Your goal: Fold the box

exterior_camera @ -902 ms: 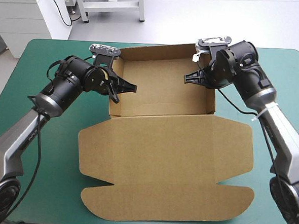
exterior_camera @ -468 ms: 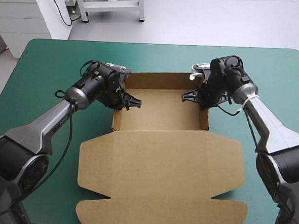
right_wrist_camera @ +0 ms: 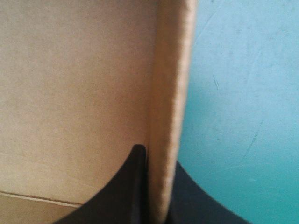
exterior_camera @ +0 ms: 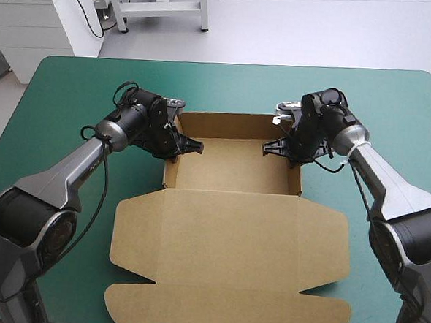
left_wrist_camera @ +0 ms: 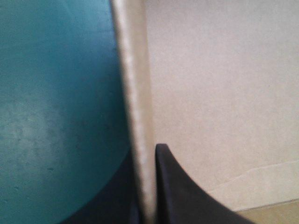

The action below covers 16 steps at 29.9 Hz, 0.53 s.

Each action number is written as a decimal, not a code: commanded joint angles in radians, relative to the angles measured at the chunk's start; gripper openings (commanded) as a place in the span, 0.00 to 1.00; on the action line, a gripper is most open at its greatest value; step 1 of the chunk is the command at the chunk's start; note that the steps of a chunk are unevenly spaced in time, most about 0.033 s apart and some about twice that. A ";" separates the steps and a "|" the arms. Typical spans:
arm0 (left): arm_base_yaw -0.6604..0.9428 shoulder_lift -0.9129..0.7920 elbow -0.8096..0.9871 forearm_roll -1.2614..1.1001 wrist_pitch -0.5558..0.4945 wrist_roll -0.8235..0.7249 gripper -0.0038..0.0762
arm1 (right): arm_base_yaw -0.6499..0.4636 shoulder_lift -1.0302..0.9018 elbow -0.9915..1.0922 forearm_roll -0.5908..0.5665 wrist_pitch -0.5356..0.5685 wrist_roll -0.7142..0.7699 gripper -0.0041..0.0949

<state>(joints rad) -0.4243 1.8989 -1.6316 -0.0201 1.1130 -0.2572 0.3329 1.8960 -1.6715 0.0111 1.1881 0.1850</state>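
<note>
There is one brown box of matte board in the middle of the smooth teal-green cover. It is an open rectangular tray, and its flat lid with rounded flaps lies toward six o'clock. Each of my two grippers pinches one side wall: my left gripper at nine o'clock, my right gripper at three. The board edge looks a little fibrous, I think.

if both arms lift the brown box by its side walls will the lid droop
On the brown cardboard box, the flat lid joins by one crease, so it probably droops. Side walls look stiff, straight in the left end effector and right end effector.
</note>
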 commanded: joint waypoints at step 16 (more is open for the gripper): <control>0.013 -0.032 -0.210 0.088 0.121 0.072 0.44 | -0.017 -0.052 -0.082 -0.040 0.057 -0.003 0.75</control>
<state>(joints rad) -0.4203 1.9252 -1.8059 0.0398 1.2226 -0.1886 0.3297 1.8983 -1.7123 -0.0294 1.2179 0.1821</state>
